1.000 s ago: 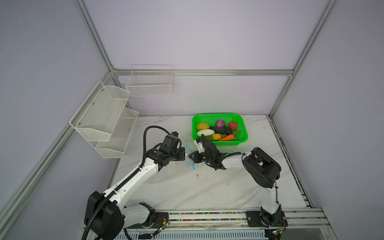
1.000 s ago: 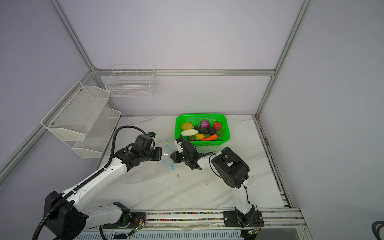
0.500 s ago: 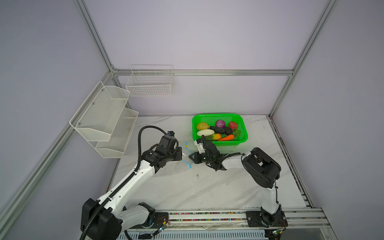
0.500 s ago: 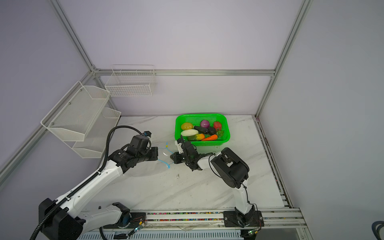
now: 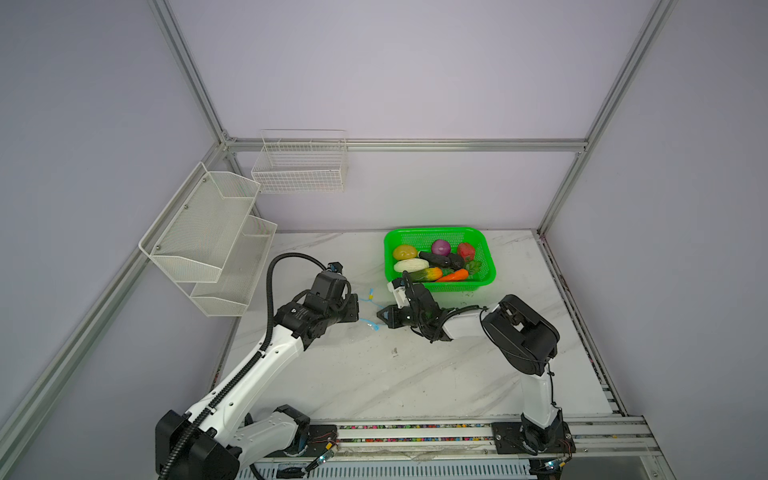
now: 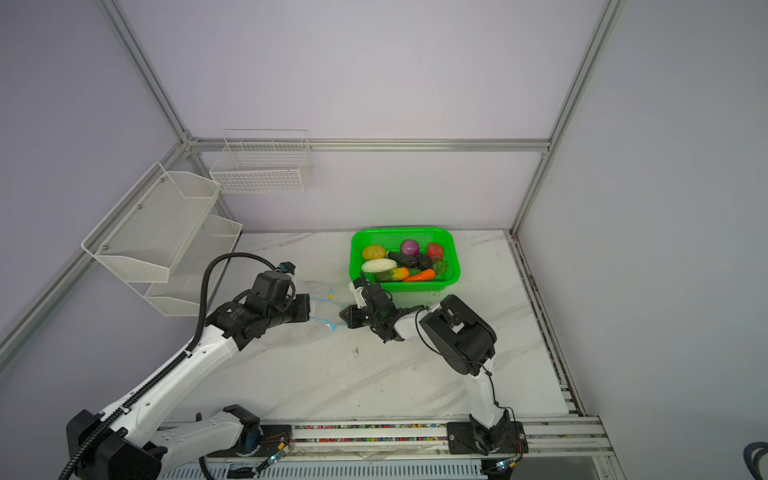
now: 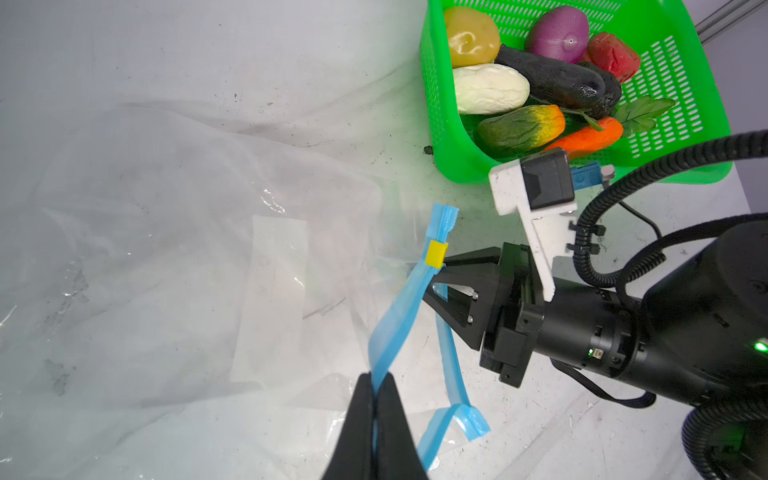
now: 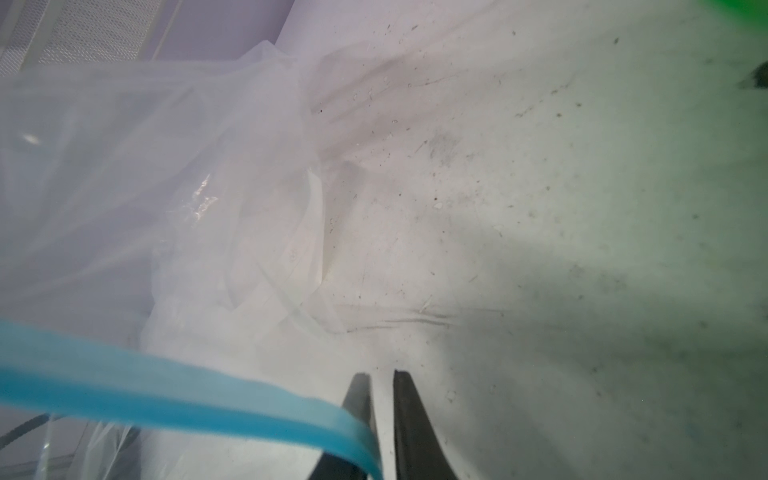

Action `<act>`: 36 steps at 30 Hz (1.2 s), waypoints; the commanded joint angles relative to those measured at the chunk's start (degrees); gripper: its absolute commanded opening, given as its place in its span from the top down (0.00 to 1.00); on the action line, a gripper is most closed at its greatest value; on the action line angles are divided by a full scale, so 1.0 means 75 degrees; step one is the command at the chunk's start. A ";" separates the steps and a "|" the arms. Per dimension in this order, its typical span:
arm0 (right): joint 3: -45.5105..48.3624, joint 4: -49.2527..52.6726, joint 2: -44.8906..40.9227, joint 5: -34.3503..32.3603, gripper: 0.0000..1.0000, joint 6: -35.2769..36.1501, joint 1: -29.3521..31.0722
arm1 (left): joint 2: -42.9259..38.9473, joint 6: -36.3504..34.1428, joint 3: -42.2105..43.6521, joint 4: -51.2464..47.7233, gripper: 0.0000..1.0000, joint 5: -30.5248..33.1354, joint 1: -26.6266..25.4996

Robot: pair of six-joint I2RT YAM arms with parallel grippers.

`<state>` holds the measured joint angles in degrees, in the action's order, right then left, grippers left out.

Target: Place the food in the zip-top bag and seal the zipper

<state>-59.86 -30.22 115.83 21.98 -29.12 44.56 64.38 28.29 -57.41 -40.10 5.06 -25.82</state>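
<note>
The zipper (image 8: 166,399) is running blurred off the right wrist view's edge, and the green basket (image 8: 746,6) is smearing into its corner. In both top views the zip-top bag (image 5: 362,308) (image 6: 321,308) is showing too faintly to outline.

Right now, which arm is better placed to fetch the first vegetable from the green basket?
Right, probably. The right pincer lies close beside the green basket; the left pincer is shut on the zipper, farther from it.

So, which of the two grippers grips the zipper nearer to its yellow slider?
The right gripper: it pinches the zipper just beside the yellow slider, while the left gripper pinches it much farther from that slider.
</note>
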 commanded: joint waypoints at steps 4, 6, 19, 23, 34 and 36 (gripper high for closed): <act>-0.0218 0.0058 -0.0002 0.0206 0.82 -0.0192 0.0001 | 0.0235 0.0173 -0.0255 0.0359 1.00 -0.0701 0.0030; -0.0257 0.0108 -0.0112 0.0250 0.79 -0.0195 0.0001 | 0.0327 0.0233 -0.0209 0.0472 1.00 -0.0796 0.0002; -0.0102 0.0625 -0.0818 0.0063 0.47 -0.0218 0.0165 | 0.0581 0.0675 0.0119 0.1047 1.00 -0.0997 -0.0037; -0.0069 0.0832 -0.1150 -0.0006 0.41 -0.0195 0.0176 | 0.0650 0.0628 0.0198 0.1103 1.00 -0.1014 -0.0037; -0.0051 0.1392 -0.1581 -0.0486 0.35 -0.0126 0.0194 | 0.0716 0.0726 0.0423 0.1360 1.00 -0.1108 -0.0072; -0.0065 0.1506 -0.1646 -0.0502 0.35 -0.0101 0.0197 | 0.0718 0.0706 0.0421 0.1362 1.00 -0.1108 -0.0065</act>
<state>-60.84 -21.63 105.60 19.92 -30.26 45.71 70.17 32.53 -56.23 -32.18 -2.61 -26.04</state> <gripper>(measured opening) 0.653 0.047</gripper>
